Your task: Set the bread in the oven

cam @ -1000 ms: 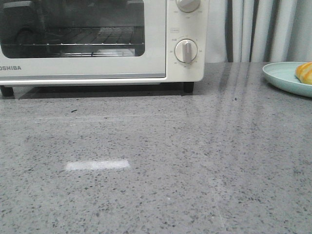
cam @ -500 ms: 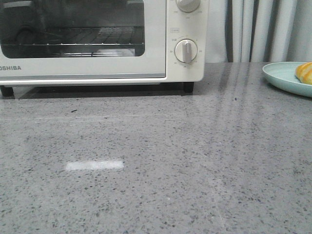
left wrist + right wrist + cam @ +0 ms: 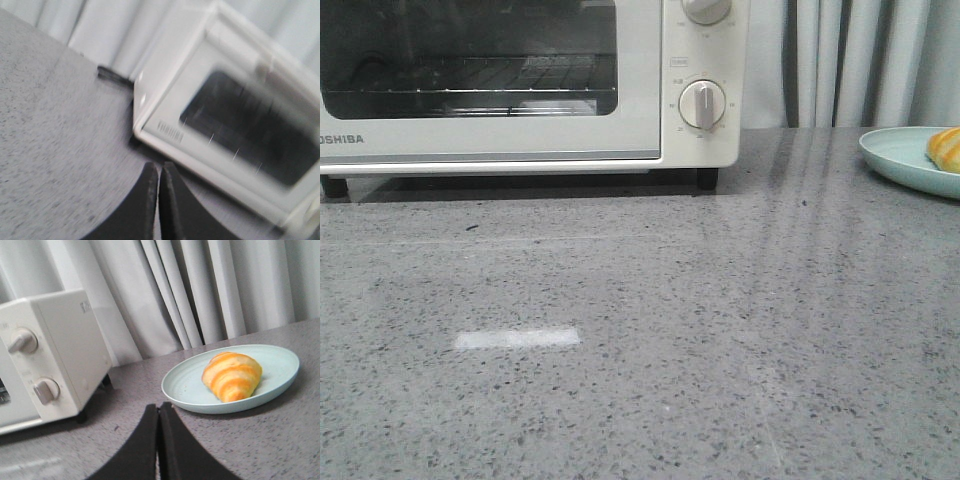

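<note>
The cream-white oven (image 3: 520,80) stands at the back left of the grey counter, its glass door shut, a wire rack visible inside. It also shows in the left wrist view (image 3: 225,115) and the right wrist view (image 3: 45,360). The bread (image 3: 231,375), a golden roll with paler stripes, lies on a pale blue plate (image 3: 190,387); in the front view only its edge (image 3: 945,150) shows at the far right. My left gripper (image 3: 159,167) is shut and empty, near the oven's front corner. My right gripper (image 3: 158,407) is shut and empty, just short of the plate. Neither gripper shows in the front view.
The plate (image 3: 895,155) sits at the counter's back right. Grey curtains (image 3: 860,60) hang behind the counter. Two round dials (image 3: 702,103) sit on the oven's right panel. The oven stands on black feet (image 3: 706,180).
The front view shows almost no change; only the light patch on the counter shifts slightly. The oven, the plate and the bread have not moved.
</note>
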Controlling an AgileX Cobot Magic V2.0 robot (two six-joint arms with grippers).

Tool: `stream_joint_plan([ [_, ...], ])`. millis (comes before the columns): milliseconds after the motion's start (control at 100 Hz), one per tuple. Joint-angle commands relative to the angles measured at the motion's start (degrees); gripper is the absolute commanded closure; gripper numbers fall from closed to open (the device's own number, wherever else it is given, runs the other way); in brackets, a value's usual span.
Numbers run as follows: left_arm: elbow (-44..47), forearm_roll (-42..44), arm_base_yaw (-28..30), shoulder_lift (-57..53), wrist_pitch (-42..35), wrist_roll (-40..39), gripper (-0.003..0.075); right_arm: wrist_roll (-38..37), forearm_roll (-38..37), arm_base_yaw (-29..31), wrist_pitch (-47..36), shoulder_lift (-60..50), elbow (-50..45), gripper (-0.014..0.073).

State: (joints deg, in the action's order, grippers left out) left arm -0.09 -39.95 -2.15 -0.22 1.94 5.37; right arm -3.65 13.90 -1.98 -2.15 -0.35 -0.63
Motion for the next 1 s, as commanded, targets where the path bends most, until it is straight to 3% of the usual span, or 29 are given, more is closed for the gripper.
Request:
stream_joint_plan([
  [0, 1.3, -12.9, 0.0, -1.8, -7.9, -0.5, 0.0741, 0.3, 5.8, -0.1, -5.5, -1.3, -0.6, 0.0643],
  [120, -1.2, -15.5, -0.5, -1.8, -3.7, 0.2, 0.0741, 0.3, 7.8, -0.1, -3.0, -1.3, 2.7, 0.0643],
  [230, -9.2, -4.7, -1.9, -0.2, 6.1, 7.6, 0.0741, 0.3, 6.9, -0.1, 5.6, -0.7, 9.1, 0.0643],
  [360, -19.6, 2.5, -3.2, 7.5, 12.0, 16.1, 0.0741, 0.3, -1.5, -0.1, 12.9, 3.2, 17.6, 0.0643],
  [520, -28.7, 2.7, -4.8, 22.7, 13.0, 21.3, 0.0741, 0.3, -9.1, -0.1, 18.0, 11.2, 26.1, 0.0643],
  [750, -37.0, 3.0, -14.6, 36.8, 3.8, 27.7, 0.0741, 0.3, -9.1, -0.1, 18.6, 18.6, 31.6, 0.0643],
  [990, -46.3, 3.1, -21.8, 49.3, 1.0, 30.0, 0.0741, 0.3, -8.9, -0.1, 20.8, 18.8, 31.6, 0.0643],
])
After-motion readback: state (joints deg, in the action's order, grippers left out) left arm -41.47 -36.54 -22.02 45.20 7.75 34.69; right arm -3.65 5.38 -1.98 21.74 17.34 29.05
